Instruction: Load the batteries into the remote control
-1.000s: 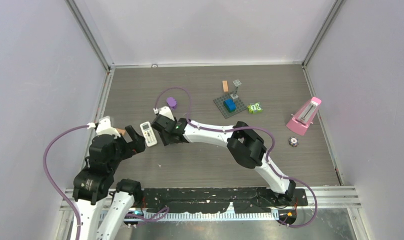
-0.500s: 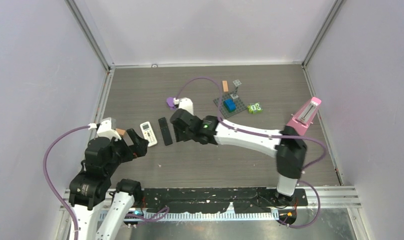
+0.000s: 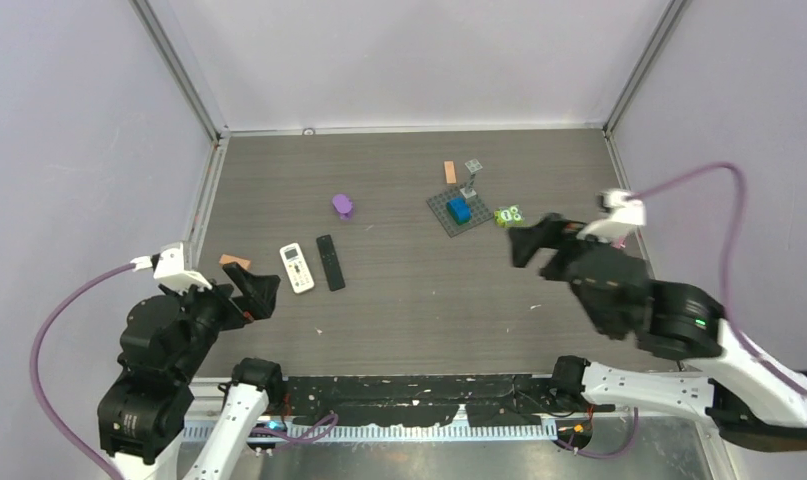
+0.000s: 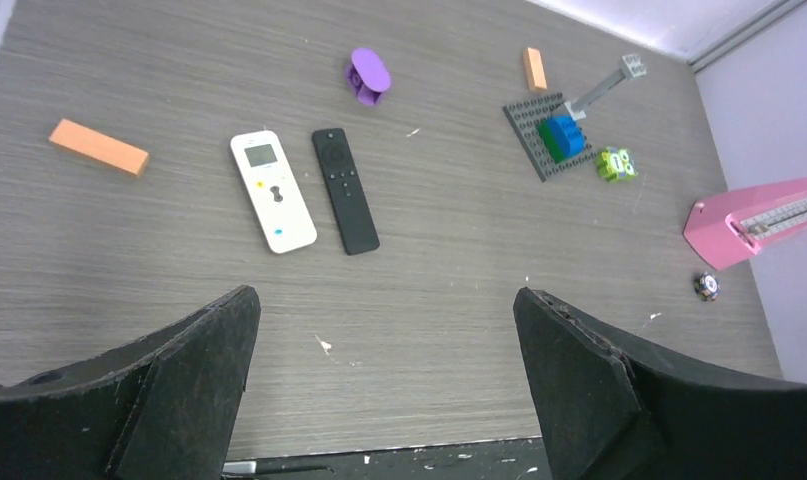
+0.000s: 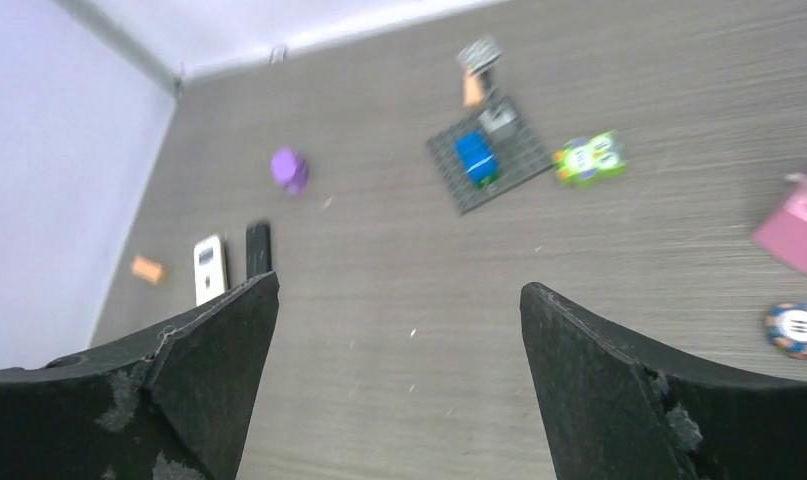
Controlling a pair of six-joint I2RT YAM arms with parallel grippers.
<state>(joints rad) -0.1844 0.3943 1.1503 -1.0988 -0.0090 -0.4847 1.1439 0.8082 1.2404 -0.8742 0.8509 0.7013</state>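
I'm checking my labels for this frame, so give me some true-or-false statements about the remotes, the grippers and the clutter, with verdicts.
1. The white remote and the black remote lie side by side with a narrow gap between them. True.
2. The right gripper holds the black remote. False: it is open and empty, far over on the right, away from both remotes.
3. The left gripper is open and holds nothing. True.
4. The purple object sits on the grey baseplate. False: it sits apart from the baseplate, closer to the remotes.
5. In the left wrist view, the orange block lies left of the white remote. True.
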